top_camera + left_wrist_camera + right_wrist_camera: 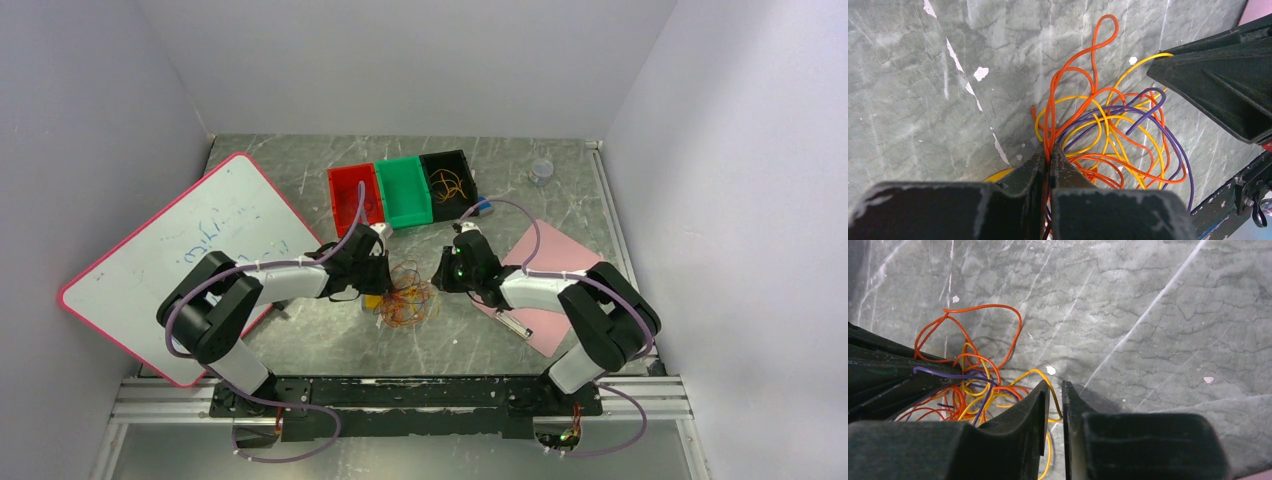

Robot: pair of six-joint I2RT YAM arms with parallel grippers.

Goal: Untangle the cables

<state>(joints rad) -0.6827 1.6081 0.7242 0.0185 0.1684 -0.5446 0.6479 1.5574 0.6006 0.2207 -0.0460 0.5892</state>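
on table (pixel 270 165) | left gripper (pixel 1049 150) clamps cables (pixel 408 297) | right gripper (pixel 1055 387) ajar | whiteboard (pixel 170 260) writing illegible

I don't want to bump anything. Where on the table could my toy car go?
Bare table lies between the whiteboard and the red bin, and between the cables and the near rail. The middle is crowded: the left gripper and right gripper meet at the cables.

Whiteboard (pixel 170 262), three bins (pixel 405 190), pink sheet (pixel 565 255)
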